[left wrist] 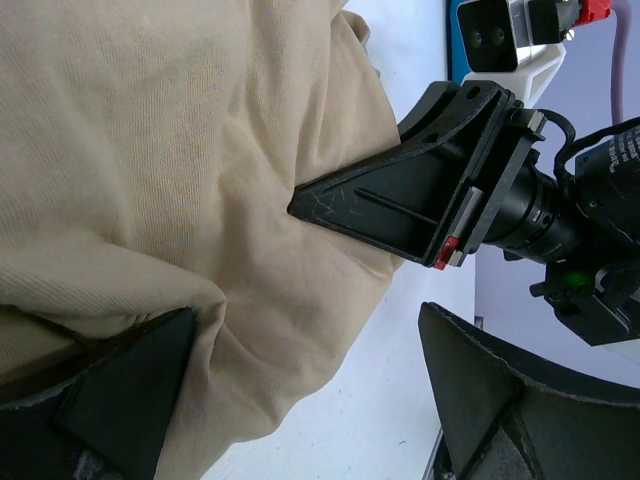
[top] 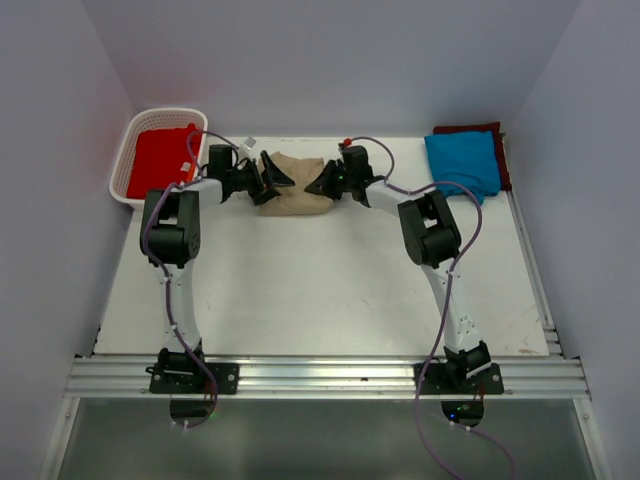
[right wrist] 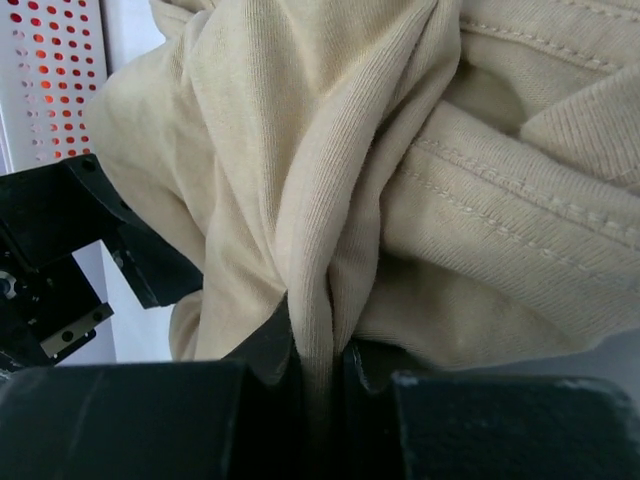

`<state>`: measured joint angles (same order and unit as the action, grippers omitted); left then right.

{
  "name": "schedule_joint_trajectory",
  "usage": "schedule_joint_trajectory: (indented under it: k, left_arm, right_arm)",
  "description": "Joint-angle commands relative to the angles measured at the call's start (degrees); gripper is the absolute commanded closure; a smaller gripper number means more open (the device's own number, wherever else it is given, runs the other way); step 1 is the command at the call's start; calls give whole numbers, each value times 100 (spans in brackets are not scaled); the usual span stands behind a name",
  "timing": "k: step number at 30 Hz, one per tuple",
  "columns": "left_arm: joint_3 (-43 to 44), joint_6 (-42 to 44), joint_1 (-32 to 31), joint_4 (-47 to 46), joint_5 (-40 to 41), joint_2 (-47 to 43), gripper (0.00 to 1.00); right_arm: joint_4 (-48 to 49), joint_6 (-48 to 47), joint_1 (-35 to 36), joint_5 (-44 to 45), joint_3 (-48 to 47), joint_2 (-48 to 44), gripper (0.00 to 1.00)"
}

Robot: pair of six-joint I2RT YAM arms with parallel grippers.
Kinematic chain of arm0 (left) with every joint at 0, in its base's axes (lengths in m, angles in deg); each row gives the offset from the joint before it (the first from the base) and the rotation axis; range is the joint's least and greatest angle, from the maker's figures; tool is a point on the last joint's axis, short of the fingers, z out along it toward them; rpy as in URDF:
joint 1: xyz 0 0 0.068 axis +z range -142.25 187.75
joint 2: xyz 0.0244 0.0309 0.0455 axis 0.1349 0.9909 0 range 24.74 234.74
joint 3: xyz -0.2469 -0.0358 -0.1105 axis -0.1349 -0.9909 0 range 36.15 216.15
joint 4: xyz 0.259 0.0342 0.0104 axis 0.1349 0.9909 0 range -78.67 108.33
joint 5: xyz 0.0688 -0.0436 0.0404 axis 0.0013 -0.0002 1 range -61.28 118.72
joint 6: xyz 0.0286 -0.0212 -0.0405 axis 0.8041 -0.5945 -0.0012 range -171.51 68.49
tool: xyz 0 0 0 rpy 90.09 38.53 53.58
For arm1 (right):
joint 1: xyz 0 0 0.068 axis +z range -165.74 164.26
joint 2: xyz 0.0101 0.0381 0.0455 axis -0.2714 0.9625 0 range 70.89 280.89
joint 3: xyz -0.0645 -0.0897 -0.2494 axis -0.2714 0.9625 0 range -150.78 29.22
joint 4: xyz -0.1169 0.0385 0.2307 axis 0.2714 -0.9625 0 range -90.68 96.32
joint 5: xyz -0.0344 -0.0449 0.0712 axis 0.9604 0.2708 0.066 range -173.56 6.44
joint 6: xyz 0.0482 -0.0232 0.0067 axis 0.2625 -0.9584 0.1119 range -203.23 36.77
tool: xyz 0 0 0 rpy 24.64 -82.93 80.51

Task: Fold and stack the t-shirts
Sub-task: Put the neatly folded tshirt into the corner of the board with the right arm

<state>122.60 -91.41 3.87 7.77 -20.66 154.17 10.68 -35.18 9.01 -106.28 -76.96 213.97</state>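
Note:
The tan t-shirt [top: 293, 188] lies bunched at the back middle of the table, between my two grippers. My right gripper [top: 322, 180] is at its right edge, shut on a pinched fold of the tan cloth [right wrist: 318, 300]. My left gripper [top: 275, 178] is at the shirt's left edge and stands open. In the left wrist view the left gripper [left wrist: 310, 400] has the tan shirt [left wrist: 150, 150] bulging over one finger [left wrist: 120, 400], while the other finger is over bare table. A red t-shirt [top: 160, 160] fills the basket. A blue t-shirt [top: 462, 162] lies folded on a maroon one [top: 497, 130].
The white lattice basket [top: 124, 165] stands at the back left corner, close to the left arm's elbow. The blue and maroon shirts are at the back right corner. Walls close in the table on the left, back and right.

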Motion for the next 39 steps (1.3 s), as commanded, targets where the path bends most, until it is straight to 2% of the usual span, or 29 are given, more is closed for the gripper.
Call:
schedule_joint_trajectory:
  k: [1, 6, 10, 13, 18, 21, 22, 25, 31, 39]
  left_arm:
    - [-269, 79, 19, 234, 307, 338, 0]
    - [-612, -132, 71, -286, 17, -39, 0]
    - [-726, 166, 177, 135, 140, -575, 0]
    - [-998, 202, 317, 197, 219, -874, 0]
    - [-1394, 175, 379, 223, 184, -1165, 0]
    - [-1789, 167, 475, 197, 210, -1516, 0]
    - [-2051, 123, 519, 84, 201, -1760, 0]
    - [-2518, 70, 520, -49, 175, -2244, 0]
    - [-2976, 166, 511, 152, 34, -3063, 0]
    - [-3486, 615, 511, 742, -27, -3854, 0]
  right_arm:
    - [-648, -103, 170, -356, 122, 282, 100]
    - [844, 537, 47, -909, 921, -393, 100]
    - [1652, 670, -111, -910, 1842, -1229, 100]
    - [2137, 898, -242, -1015, 2318, -1729, 100]
    - [2358, 872, -331, -1085, 2794, -2381, 100]
    - [3060, 1309, -462, -1190, 3128, -2733, 100]
    - [3523, 1451, -567, -1182, 3268, -2803, 100]
    - [4018, 1724, -734, -902, 3436, -3128, 100]
    - [4888, 2296, -1208, -121, 3542, -3331, 100]
    - [4091, 1437, -1728, 927, 3042, -3850, 100]
